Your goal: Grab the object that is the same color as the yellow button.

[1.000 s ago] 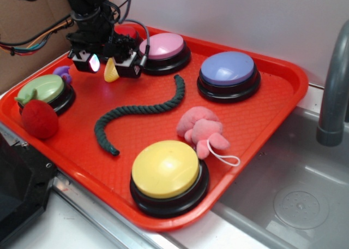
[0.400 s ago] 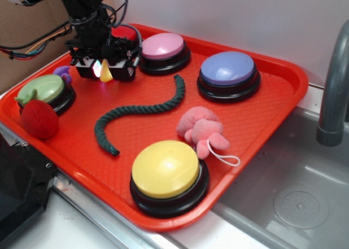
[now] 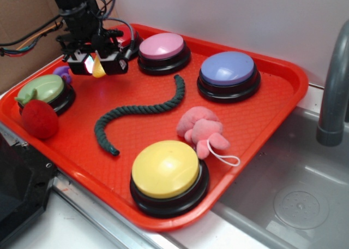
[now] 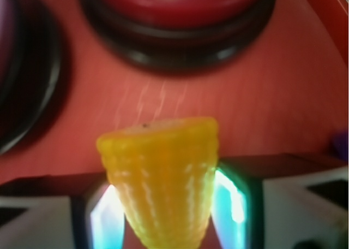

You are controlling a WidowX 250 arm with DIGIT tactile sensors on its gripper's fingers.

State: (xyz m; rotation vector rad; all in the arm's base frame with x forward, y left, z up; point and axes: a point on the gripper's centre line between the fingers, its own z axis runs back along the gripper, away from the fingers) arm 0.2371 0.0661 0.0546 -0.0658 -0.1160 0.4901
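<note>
Your black WidowX arm (image 3: 76, 11) reaches in from the upper left, its wrist pointing straight down with loose cables trailing off to the left. The black-and-white gripper (image 3: 98, 65) hangs at the arm's lower end with both fingers pressed against the small yellow ridged toy corn cob (image 3: 98, 68). In your wrist view the glowing finger pads (image 4: 232, 197) sit tight on either side of the cob (image 4: 163, 178), its flat broad end facing away from the camera and its narrow end running down between the fingers.
</note>
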